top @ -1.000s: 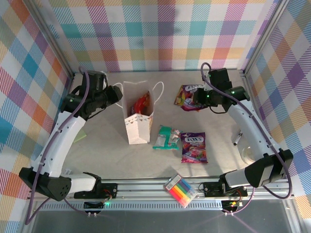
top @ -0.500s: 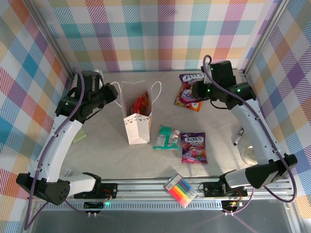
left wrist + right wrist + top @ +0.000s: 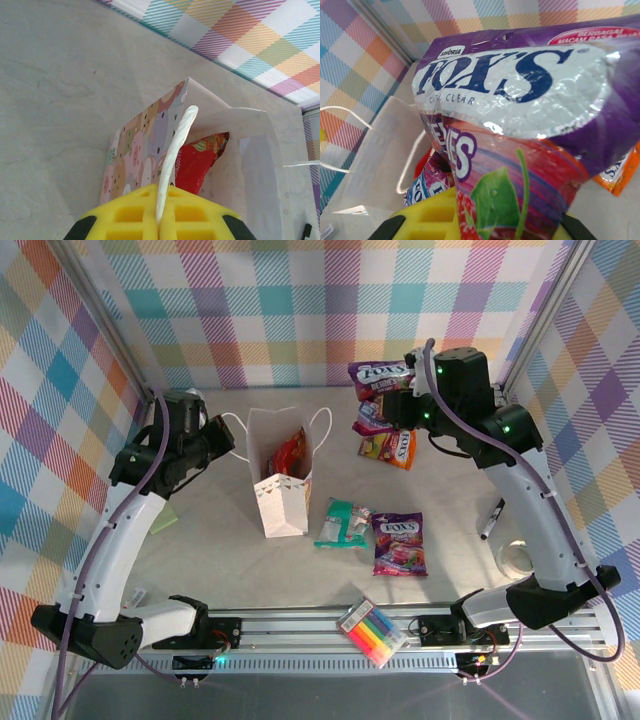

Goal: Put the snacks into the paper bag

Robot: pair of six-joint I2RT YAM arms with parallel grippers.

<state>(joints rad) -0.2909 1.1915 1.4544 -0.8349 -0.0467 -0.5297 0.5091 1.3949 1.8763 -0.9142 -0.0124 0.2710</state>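
Raised since the earlier frame, right claw (image 3: 398, 408) is clamped on the purple candy bag (image 3: 377, 378), clear of the desk (image 3: 220, 560), with the back wall (image 3: 300, 310) close behind. Left claw (image 3: 224, 430) is pinched together on the rope handle (image 3: 177, 145) of the paper bag (image 3: 282, 508) just ahead of it; a red chip bag (image 3: 199, 159) sits inside.

Glossy plastic candy bag (image 3: 520, 95), matt paper bag (image 3: 145, 145)

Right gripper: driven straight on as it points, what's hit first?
Likely the open top of the paper bag, with the held purple Fox's candy bag leading; height over the rim is unclear.
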